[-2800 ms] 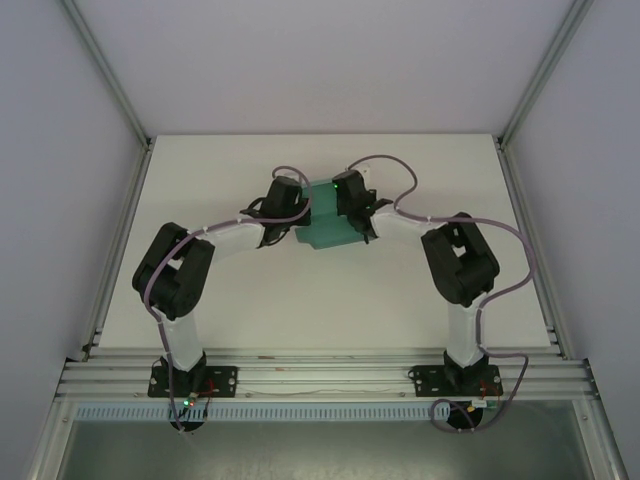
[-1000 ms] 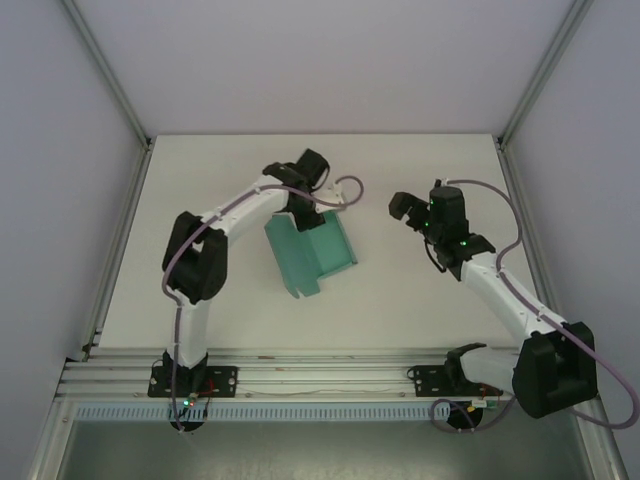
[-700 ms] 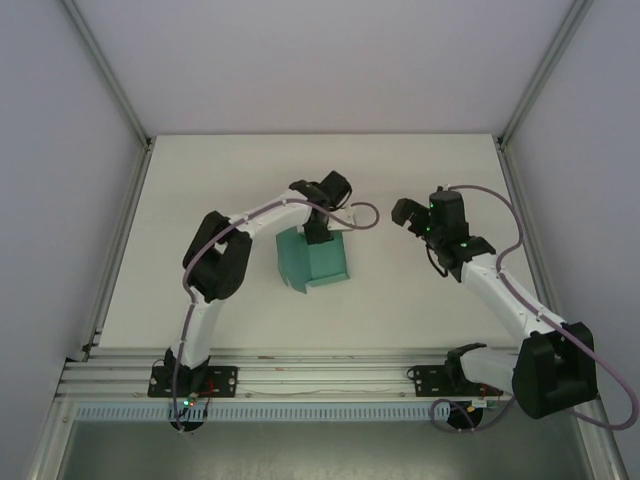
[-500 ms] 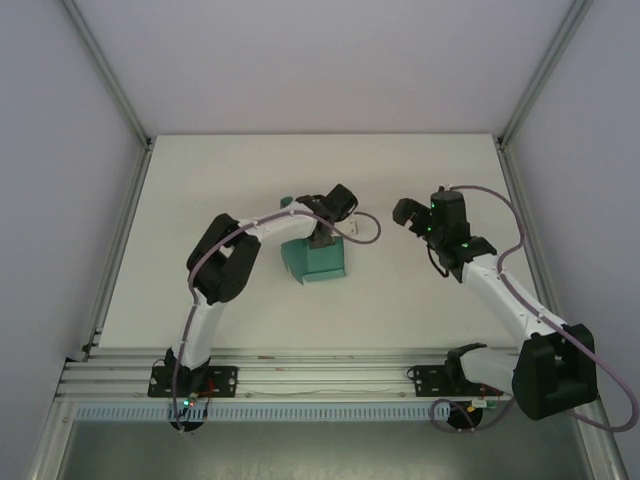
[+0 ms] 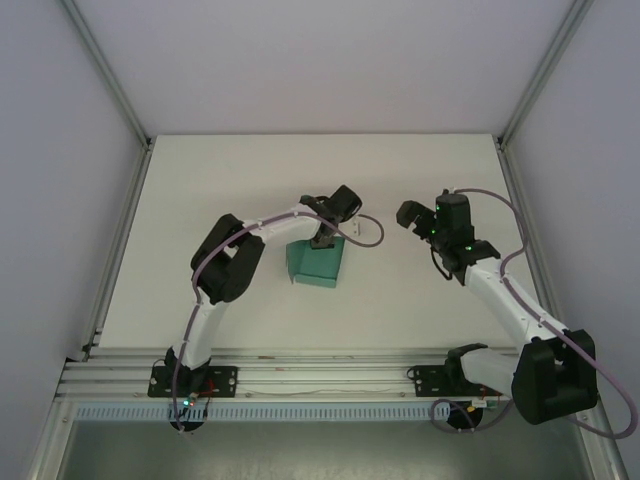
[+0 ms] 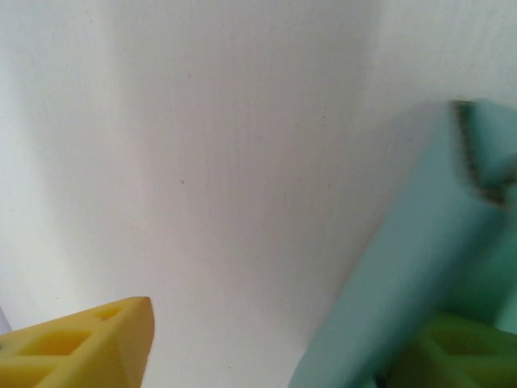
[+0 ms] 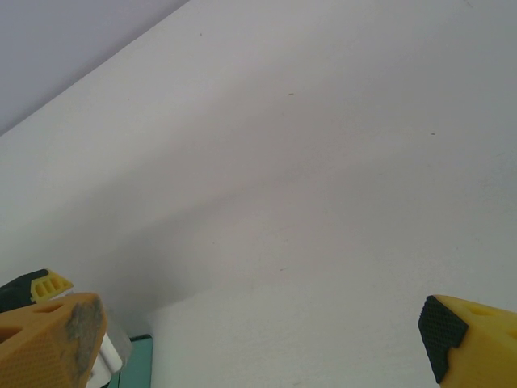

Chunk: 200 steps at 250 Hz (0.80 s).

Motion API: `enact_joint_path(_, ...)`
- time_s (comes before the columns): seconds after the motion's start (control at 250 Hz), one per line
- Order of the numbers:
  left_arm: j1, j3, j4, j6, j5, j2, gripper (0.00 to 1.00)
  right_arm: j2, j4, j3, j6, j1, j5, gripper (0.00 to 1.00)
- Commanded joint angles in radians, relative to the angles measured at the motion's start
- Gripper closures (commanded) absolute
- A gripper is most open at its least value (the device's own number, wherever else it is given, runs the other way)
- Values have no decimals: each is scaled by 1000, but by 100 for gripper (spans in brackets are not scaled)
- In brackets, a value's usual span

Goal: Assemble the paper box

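- The paper box [image 5: 317,264] sits partly folded on the table [image 5: 200,200], directly under the left gripper [image 5: 322,238] and a little toward the arm bases from it.
- Seen from above it looks slightly wider across the table than deep, though the long axis is hard to call.
- In the left wrist view the left gripper's jaws stand well apart. One wall of the box rises against the other finger [image 6: 452,356], which shows green through the card, while the yellow finger [image 6: 89,343] hangs over bare table, well clear — so nothing is pinched.
- The left arm is the nearer one: it is on the box already.
- The right gripper [image 5: 408,214] is spread wide and holds nothing. The box lies off to its left, near but apart, with only bare table between them.
- The left arm's cable [image 5: 366,231] loops out just beside the box on the side facing the right gripper — the one thing I judge could snag an approach from there.
- My judgement: any coming fold turns on that upright wall beside the left gripper's finger.
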Motion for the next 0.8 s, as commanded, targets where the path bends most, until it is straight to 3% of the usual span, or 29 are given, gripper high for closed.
enact_joint_path(0.0,4,26,-115,41,59,-38,20,-6,22,-15,-34,-11,-31,0)
enact_joint_path(0.1,5,20,-139,61,85,-79,0,-1,24,-13,-51,-16,-61,0)
enact_joint_path(0.488,42,22,-131,50,222,-239,0,65,45,33,-150,-19,-174,0)
enact_joint_path(0.648,123,27,-13,-115,389,-356,0,119,73,56,-316,-20,-274,1)
enact_joint_path(0.795,207,-50,226,-443,378,-488,0,265,47,158,-491,32,-405,8)
